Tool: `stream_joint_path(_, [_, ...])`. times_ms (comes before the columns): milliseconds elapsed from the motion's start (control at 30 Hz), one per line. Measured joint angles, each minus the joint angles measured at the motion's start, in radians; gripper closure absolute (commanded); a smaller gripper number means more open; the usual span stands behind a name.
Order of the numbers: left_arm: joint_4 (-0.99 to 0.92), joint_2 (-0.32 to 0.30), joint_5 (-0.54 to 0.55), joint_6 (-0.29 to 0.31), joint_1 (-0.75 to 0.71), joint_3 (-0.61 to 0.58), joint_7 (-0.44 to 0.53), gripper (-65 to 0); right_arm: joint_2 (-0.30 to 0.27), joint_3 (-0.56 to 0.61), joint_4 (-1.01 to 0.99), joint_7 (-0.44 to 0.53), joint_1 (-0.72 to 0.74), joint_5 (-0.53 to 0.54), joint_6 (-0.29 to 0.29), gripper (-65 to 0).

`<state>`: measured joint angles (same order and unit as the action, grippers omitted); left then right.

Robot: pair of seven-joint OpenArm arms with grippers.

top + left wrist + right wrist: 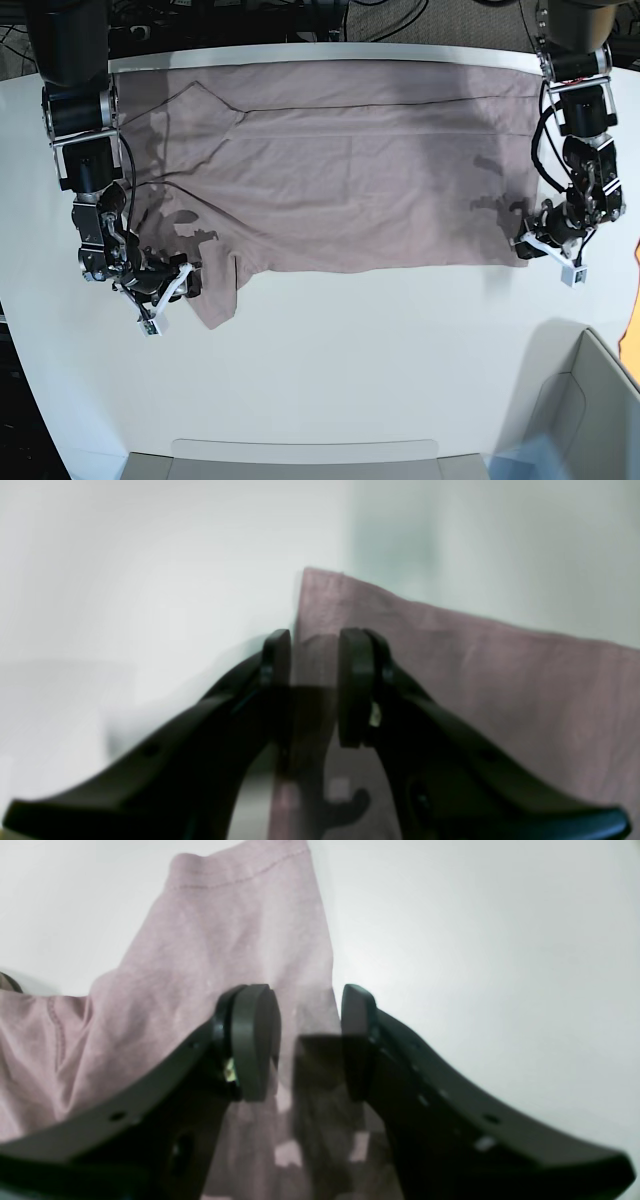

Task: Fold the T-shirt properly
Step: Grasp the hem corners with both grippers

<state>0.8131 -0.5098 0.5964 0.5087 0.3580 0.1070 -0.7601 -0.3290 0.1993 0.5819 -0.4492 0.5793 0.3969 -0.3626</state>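
Straddling T-shirt (340,170) edges, both end effectors, left (314,680) and right (309,1040), stand spread over white table (400,360).

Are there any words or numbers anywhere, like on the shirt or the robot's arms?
None can be read.
T-shirt: plain cloth, no print or label showing.
Left gripper and right gripper: bare black fingers, no markings.
Table: plain white.
Small white parts beside both grippers in the base view: too small to read any markings on.

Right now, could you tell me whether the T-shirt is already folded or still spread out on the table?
Mostly spread: the T-shirt lies wide across the white table, one long crease near its far edge, a sleeve sticking out.
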Motion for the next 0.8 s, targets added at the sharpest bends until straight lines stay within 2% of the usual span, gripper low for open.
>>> stream_joint_path(200, [0.005,0.014,0.008,0.008,0.005,-0.050,0.015,-15.9,0.000,0.000,0.000,0.000,0.000,0.000,0.000,-23.8])
stream_joint_path(533, [0.002,0.013,0.007,0.007,0.005,-0.050,0.014,0.0,0.000,0.000,0.000,0.000,0.000,0.000,0.000,-23.7])
stream_joint_path(733, [0.000,0.013,0.008,0.006,0.005,-0.050,0.014,0.0,0.015,0.000,0.000,0.000,0.003,-0.007,0.003,-23.4])
stream_joint_path(800, [0.000,0.013,0.008,0.007,0.005,-0.050,0.014,0.0,0.020,0.000,0.000,-0.001,0.003,-0.007,0.003,-20.1])
